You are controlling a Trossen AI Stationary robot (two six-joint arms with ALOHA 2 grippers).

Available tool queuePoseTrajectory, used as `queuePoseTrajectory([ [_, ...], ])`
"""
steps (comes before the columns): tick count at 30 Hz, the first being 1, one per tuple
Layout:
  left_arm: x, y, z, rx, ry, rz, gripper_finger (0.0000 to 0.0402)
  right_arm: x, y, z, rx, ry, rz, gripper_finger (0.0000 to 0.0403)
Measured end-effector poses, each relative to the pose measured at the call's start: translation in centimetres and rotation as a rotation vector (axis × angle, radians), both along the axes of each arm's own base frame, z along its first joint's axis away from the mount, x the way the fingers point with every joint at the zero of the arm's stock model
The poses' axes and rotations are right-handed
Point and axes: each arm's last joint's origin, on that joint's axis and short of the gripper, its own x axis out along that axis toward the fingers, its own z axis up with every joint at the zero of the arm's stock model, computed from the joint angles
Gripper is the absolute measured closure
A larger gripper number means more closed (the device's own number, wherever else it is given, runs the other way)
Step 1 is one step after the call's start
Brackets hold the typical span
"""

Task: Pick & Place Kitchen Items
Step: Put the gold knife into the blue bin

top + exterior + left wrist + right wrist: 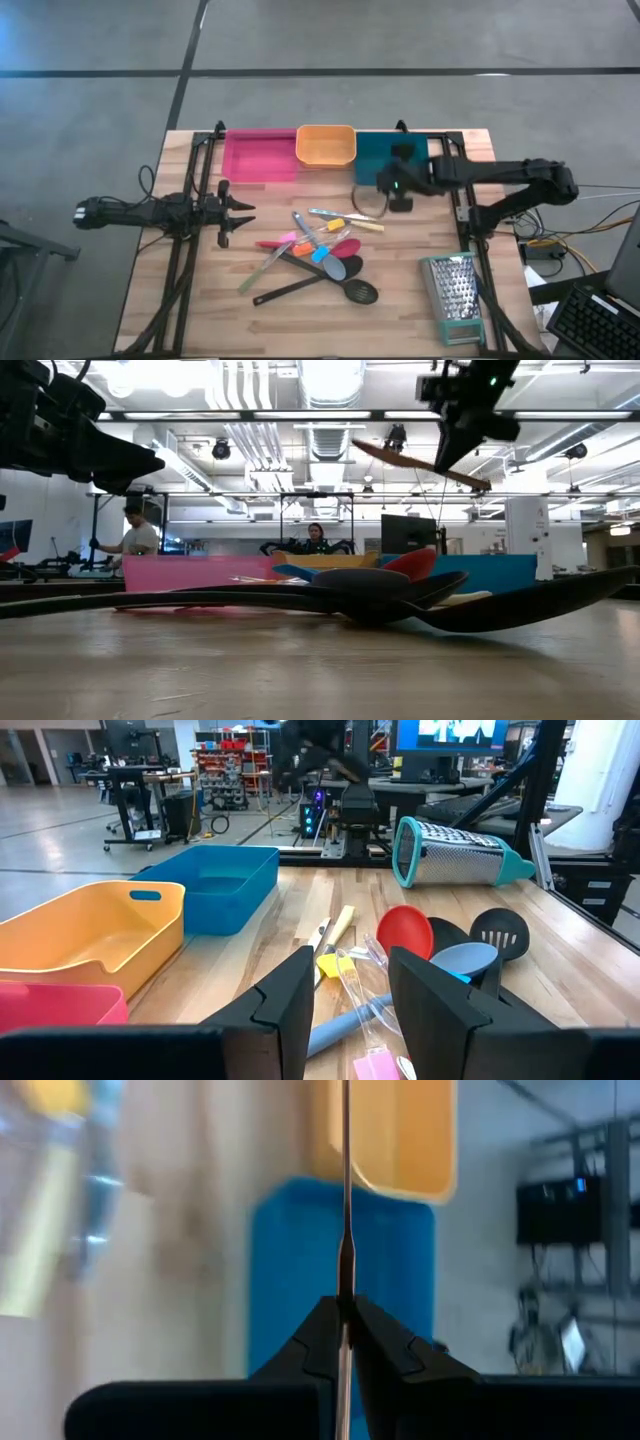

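Observation:
Several kitchen utensils lie in a loose pile [312, 257] at the table's middle: a black slotted spoon, a solid black spoon, a red spatula, and blue, yellow and pink pieces. The pile also shows in the left wrist view [420, 945]. My right gripper [398, 200] hangs high above the table just in front of the teal bin [385, 155]. It is shut on a thin brown wooden utensil [415, 463]. My left gripper [345, 1010] is open and empty, level, left of the pile [240, 212]. My right gripper pinches the wooden utensil between its two fingers on its flat faces [345, 1275], which the wrist view shows edge-on. The fingers [448, 455] come from above, across the utensil, partway along its length. The utensil is lifted clear and tilted, one end higher than the other.
A pink bin [258, 155], an orange bin [326, 145] and the teal bin stand in a row along the far edge. A metal grater with green trim [455, 295] lies at the near right. People show in the room beyond the table [135, 535].

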Motion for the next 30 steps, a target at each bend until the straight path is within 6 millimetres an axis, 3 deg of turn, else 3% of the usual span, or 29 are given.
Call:
queuePoseTrajectory([
  [7,0.0,0.0,0.0,0.000,0.000,0.000,0.0266,-0.9,-5.7,-1.0,0.101,0.020,-0.180,0.0391],
  [14,0.0,0.0,0.0,0.000,0.000,0.000,0.0266,-1.9,-10.3,-2.7,0.185,0.032,-0.372,0.0390],
  [21,0.0,0.0,0.0,0.000,0.000,0.000,0.0266,-1.9,-13.6,-5.3,0.217,0.090,-0.479,0.0390],
  [30,0.0,0.0,0.0,0.000,0.000,0.000,0.0266,-1.4,-16.5,-10.6,0.342,0.214,-0.565,0.0390],
])
